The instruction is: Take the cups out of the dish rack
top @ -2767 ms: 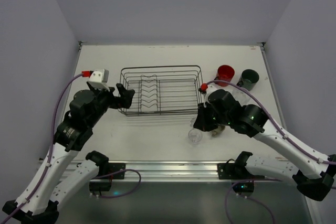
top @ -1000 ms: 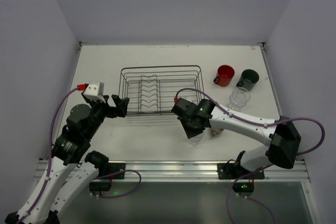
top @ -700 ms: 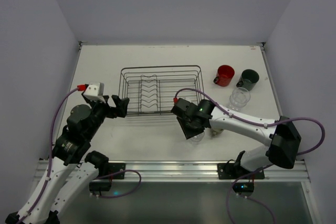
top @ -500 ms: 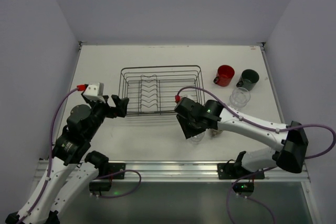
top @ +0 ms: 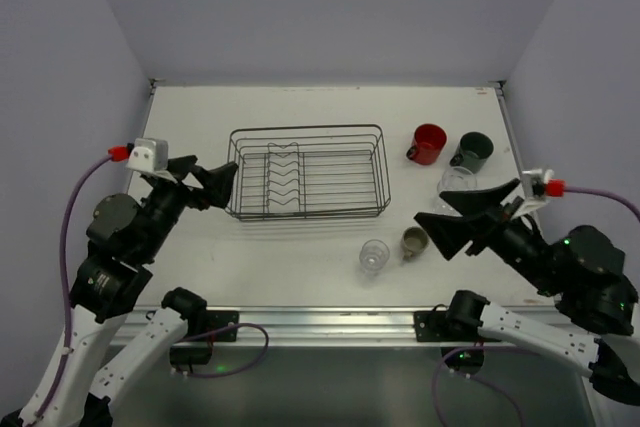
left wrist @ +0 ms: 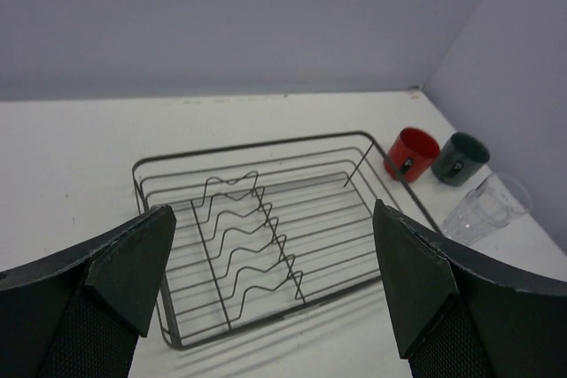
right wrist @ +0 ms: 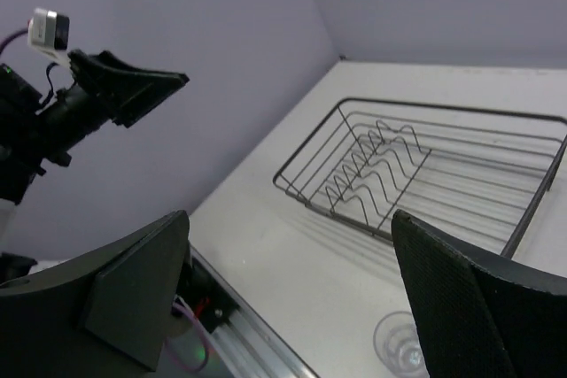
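The black wire dish rack [top: 384, 173] sits mid-table with nothing in it, also shown in the left wrist view [left wrist: 255, 142] and the right wrist view [right wrist: 306, 198]. To its right stand the red mug [top: 430, 143] and the dark grey-green mug [top: 473, 150], with a clear glass [top: 457, 183] just in front of them. Another clear glass [top: 373, 256] and the small olive-tan cup [top: 415, 241] stand nearer the front. My left gripper [top: 205, 180] hangs open left of the rack. My right gripper [top: 455, 215] is open, raised to the right of the olive cup, holding nothing.
The metal rail [top: 320, 325] with both arm bases runs along the near edge. Purple walls enclose the table on three sides. In the left wrist view the red mug [left wrist: 411, 153], dark mug [left wrist: 461, 158] and a glass [left wrist: 485, 208] line up beyond the rack's right end.
My right gripper opened, moved away from the clear glass by the front edge, and drew back up to the right. The left arm rose and shifted slightly left.
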Tool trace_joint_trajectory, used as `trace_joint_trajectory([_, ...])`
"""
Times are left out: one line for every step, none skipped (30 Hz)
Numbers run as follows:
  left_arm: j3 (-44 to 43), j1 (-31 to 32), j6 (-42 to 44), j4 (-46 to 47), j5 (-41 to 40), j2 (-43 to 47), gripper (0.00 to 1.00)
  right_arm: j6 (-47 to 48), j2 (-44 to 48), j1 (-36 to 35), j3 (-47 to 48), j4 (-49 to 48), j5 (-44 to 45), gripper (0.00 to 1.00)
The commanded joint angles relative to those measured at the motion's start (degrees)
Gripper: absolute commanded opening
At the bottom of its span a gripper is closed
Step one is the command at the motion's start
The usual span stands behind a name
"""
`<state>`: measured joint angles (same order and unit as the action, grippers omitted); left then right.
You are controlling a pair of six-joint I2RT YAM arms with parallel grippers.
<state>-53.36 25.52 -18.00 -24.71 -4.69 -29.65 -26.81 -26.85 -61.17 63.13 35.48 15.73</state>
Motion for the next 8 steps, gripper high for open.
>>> trace_joint_trajectory([-6.57,-0.29,0.51,1.51,-0.84,-1.20,1.00,3.51,8.03,-0.27,-2.66,-8.50,8.24,0.99])
trace_joint_trajectory([-7.01,-0.29,0.51,1.59,-1.37,-1.37,1.00,3.69,9.35,-0.27,-2.75,-8.68,9.49,0.99])
trace_joint_trajectory([-7.28,-0.29,0.68,1.77,-1.38,-1.20,1.00,3.78,11.36,-0.27,-3.01,-8.68,10.54,0.99])
trace_joint_trajectory([-6.76,-0.29,0.68,2.90,-1.12,-1.03,1.00,3.61,12.08,-0.27,-4.15,-8.85,12.21,0.99])
trace_joint_trajectory([-6.14,-0.29,0.60,3.52,-0.94,-0.68,1.00,3.43,12.61,-0.27,-5.03,-9.64,12.66,0.99])
trace_joint_trajectory([-5.53,-0.29,0.25,4.14,-1.11,-0.33,1.00,3.43,13.05,-0.27,-6.00,-10.25,12.75,0.99])
trace_joint_trajectory([-4.48,-0.29,0.16,5.27,-1.20,-0.23,1.00,3.17,13.05,-0.27,-7.83,-10.96,12.66,0.99])
trace_joint_trajectory([-4.38,-0.29,-0.19,5.63,-1.29,-0.49,1.00,3.08,12.88,-0.27,-8.55,-12.62,12.23,0.99])
